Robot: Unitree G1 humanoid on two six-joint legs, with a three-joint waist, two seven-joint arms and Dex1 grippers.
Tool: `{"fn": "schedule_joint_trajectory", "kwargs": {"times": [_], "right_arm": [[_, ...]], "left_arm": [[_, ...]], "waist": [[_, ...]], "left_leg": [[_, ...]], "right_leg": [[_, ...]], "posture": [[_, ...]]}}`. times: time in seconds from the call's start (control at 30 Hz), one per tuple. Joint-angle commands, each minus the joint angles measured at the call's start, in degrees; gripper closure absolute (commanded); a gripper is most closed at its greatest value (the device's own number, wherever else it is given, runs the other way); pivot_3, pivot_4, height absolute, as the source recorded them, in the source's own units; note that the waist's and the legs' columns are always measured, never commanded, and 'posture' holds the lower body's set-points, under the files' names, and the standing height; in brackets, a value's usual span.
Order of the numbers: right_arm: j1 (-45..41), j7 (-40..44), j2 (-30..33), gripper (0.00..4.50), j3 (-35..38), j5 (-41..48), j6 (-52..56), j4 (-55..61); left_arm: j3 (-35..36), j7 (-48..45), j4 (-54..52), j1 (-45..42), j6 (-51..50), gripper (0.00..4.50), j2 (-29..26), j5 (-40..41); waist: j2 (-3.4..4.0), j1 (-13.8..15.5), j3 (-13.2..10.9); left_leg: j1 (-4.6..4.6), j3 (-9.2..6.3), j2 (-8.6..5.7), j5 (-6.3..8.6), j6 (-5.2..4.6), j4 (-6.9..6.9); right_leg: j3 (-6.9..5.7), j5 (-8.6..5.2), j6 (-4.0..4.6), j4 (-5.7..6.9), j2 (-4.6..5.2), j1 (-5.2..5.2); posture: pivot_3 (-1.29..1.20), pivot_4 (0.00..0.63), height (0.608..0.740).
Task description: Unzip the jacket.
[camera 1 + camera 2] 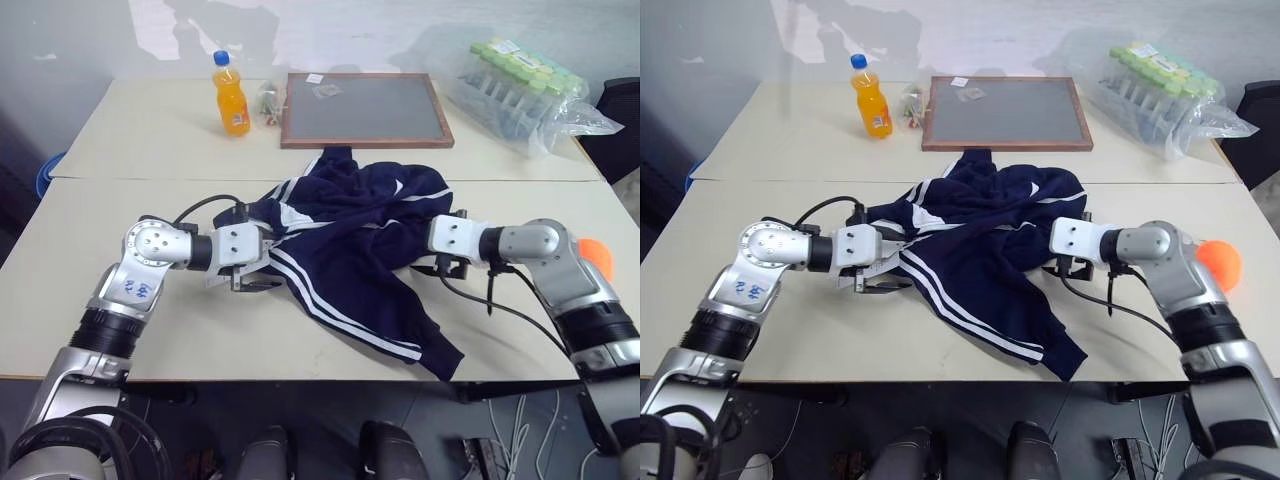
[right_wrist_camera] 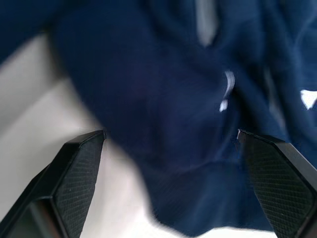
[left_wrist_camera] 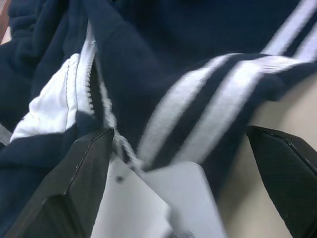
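Left eye view has the jacket point(image 1: 350, 235) lying crumpled in a heap on the near table point(image 1: 130, 330), one striped sleeve trailing toward the near edge. Left gripper point(image 1: 262, 262) sits at the heap's left edge and right gripper point(image 1: 432, 245) at its right edge, each with its jaws spread wide and loose fabric between them. In the left wrist view a run of white zipper teeth point(image 3: 91, 74) shows between the black fingers point(image 3: 74, 183), beside a white paper tag point(image 3: 148, 208) and the sleeve stripes.

The step in hand looks like the approach for a first hold. To do it well, the left jaws should close on fabric right beside the zipper, not on the tag or sleeve, while the right pins the other side. The pull itself I cannot make out.

Behind stand an orange soda bottle point(image 1: 231, 95), a framed chalkboard point(image 1: 362, 110) and bagged bottles point(image 1: 520, 85).
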State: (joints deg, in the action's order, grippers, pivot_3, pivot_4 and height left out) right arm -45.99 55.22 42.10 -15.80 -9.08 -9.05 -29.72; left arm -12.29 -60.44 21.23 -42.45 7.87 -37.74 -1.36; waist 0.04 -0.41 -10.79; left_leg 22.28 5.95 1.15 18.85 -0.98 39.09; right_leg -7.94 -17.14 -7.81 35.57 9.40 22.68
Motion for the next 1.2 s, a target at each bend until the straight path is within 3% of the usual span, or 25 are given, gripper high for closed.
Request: {"fn": "schedule_joint_trajectory", "kwargs": {"times": [0.03, 0.3, 0.4, 0.47, 0.63, 0.93, 1.2], "right_arm": [[-1.41, -0.74, 0.21, 0.92, 0.18, -1.77, -2.14, -3.23], [-1.71, 1.76, 0.99, 3.70, 0.49, -1.91, -5.72, -7.31], [-0.08, 4.63, 2.57, 4.50, 0.95, -1.03, -6.26, -5.94], [1.49, 6.68, 4.03, 4.50, 1.71, -0.10, -6.01, -4.17], [8.00, 13.73, 9.22, 4.50, 4.61, 5.18, -1.93, 4.97], [38.60, 25.65, 24.79, 4.50, 22.07, 24.87, 14.20, 37.42], [60.33, 24.73, 24.22, 4.50, 36.52, 29.96, 23.22, 53.43]], "left_arm": [[0.22, 0.22, 2.79, -1.31, 2.77, 0.58, 0.34, -0.82], [0.19, -1.94, 3.52, -0.40, 5.11, 3.09, 0.00, -1.32], [0.41, -2.84, 2.53, 0.77, 5.66, 4.02, -0.86, -1.24], [0.20, -2.58, 2.39, 1.39, 6.56, 4.43, -1.64, -2.35], [0.59, -3.40, -0.54, 4.25, 7.19, 4.43, -4.09, -2.43], [3.76, -5.60, -14.78, 15.87, 7.79, 4.43, -11.84, 0.99], [6.93, -4.51, -29.03, 31.40, 5.37, 4.43, -18.18, 2.07]], "waist": [[0.00, -0.06, 0.00], [0.00, 0.03, 0.00], [0.00, 0.01, 0.00], [0.00, 0.14, 0.00], [0.00, 0.31, 0.00], [-0.02, 0.64, 0.00], [-0.03, 0.96, 0.01]], "left_leg": [[0.00, 0.00, 0.00, 0.00, 0.00, 0.00], [0.00, -0.01, -0.01, 0.00, 0.00, 0.04], [0.00, -0.01, -0.01, 0.00, 0.00, 0.04], [0.01, -0.03, -0.01, 0.00, 0.00, 0.03], [-0.01, -0.07, -0.02, 0.01, -0.01, 0.04], [0.01, -0.17, -0.01, 0.02, -0.03, 0.03], [-0.21, -0.53, 0.02, 0.08, -0.05, 0.05]], "right_leg": [[0.00, 0.00, 0.00, 0.00, 0.00, 0.00], [0.00, 0.00, 0.00, 0.02, 0.01, -0.01], [0.01, 0.00, 0.00, 0.02, 0.01, -0.01], [-0.01, 0.00, 0.00, 0.02, 0.01, -0.01], [-0.02, 0.00, 0.00, 0.01, 0.02, -0.05], [-0.06, 0.00, 0.00, -0.03, 0.05, -0.08], [0.07, 0.00, 0.00, -0.03, 0.05, -0.21]], "posture": [[0.00, 0.150, 0.740], [0.00, 0.150, 0.740], [0.00, 0.150, 0.740], [0.00, 0.150, 0.740], [0.00, 0.150, 0.740], [0.00, 0.150, 0.740], [0.00, 0.150, 0.740]]}}
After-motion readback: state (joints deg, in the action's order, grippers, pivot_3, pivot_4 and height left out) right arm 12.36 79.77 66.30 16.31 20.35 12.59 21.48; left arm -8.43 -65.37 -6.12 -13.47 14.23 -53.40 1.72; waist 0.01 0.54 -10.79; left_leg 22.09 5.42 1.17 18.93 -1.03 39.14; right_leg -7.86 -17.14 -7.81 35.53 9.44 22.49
